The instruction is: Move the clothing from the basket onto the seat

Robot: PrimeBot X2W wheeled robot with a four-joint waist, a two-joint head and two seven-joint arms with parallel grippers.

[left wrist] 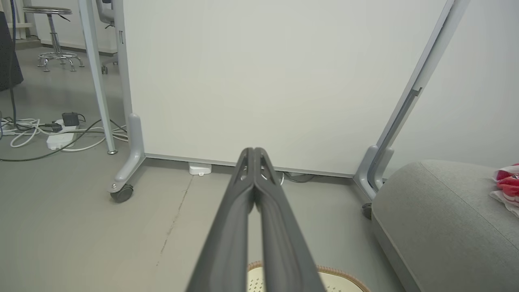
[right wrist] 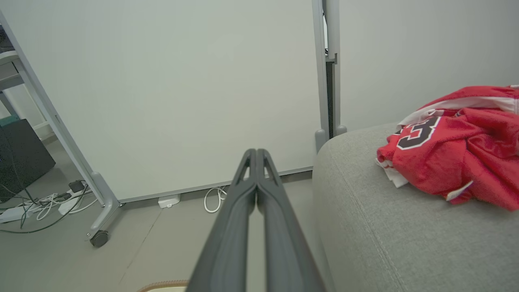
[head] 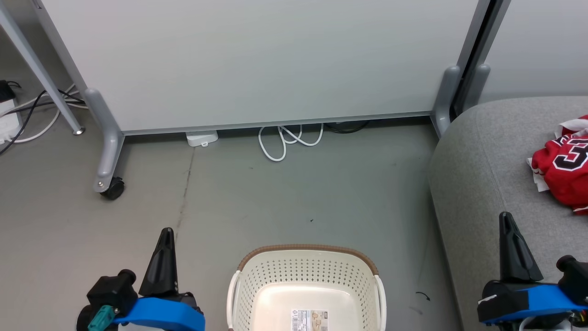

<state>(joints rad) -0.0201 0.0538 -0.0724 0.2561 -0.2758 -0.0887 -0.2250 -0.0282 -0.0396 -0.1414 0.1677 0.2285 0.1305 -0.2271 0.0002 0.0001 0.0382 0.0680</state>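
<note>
The red clothing [head: 567, 172] with white trim and a black numeral lies bunched on the grey seat [head: 477, 174] at the right; it also shows in the right wrist view [right wrist: 454, 150] and at the left wrist view's edge [left wrist: 509, 184]. The cream perforated basket [head: 257, 285] with a brown rim stands on the floor at bottom centre, holding no garments, its base label showing. My left gripper [head: 166, 232] is shut and empty, left of the basket; its fingers meet [left wrist: 254, 152]. My right gripper [head: 505, 216] is shut and empty above the seat's front part [right wrist: 256, 152].
A wheeled white partition panel [head: 257, 59] stands behind the basket, its castor foot [head: 110, 186] at left. White cable loops [head: 287, 140] lie at its base. More cables and a power strip [left wrist: 61, 138] lie on the floor at far left, near a stool [left wrist: 54, 36].
</note>
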